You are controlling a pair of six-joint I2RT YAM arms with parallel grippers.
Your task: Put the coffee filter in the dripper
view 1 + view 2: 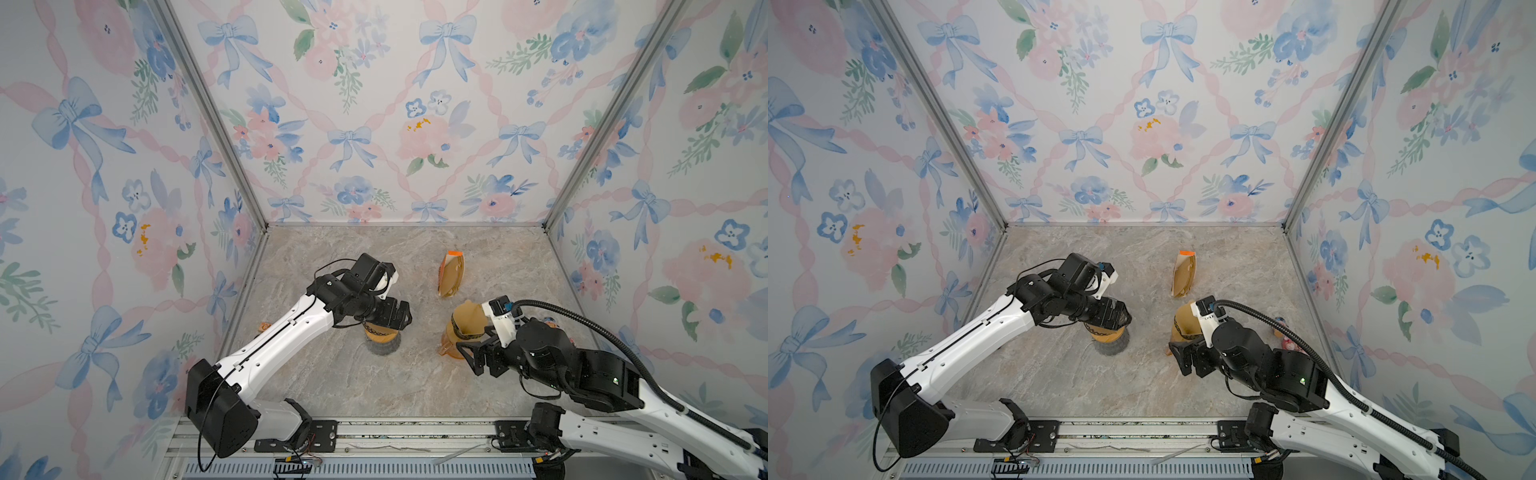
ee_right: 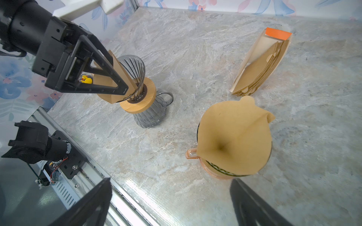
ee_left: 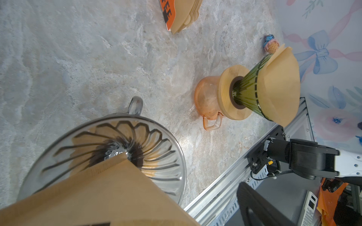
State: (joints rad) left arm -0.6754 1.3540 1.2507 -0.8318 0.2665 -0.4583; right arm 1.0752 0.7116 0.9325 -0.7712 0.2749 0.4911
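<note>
A clear grey glass dripper [image 3: 156,148] [image 2: 135,66] sits on a wooden collar over a grey carafe [image 2: 150,117]. A folded brown coffee filter [image 3: 98,191] [image 2: 106,96] leans into it, tip down at the dripper's centre. My left gripper [image 1: 399,318] hovers over this dripper, open, with the filter standing tilted between its wide-spread fingers. To the right, a green dripper [image 3: 248,88] on an orange carafe [image 3: 207,99] holds an opened-out filter [image 2: 235,137] [image 1: 469,318]. My right gripper [image 2: 170,207] [image 1: 467,357] is open just in front of that carafe, with nothing between its fingers.
An open packet of spare filters [image 1: 451,272] [image 2: 260,66] lies behind the two carafes. A small ice-cream toy [image 3: 271,44] sits by the right wall and a yellow duck [image 2: 86,79] near the left wall. A metal rail [image 1: 415,432] runs along the front edge.
</note>
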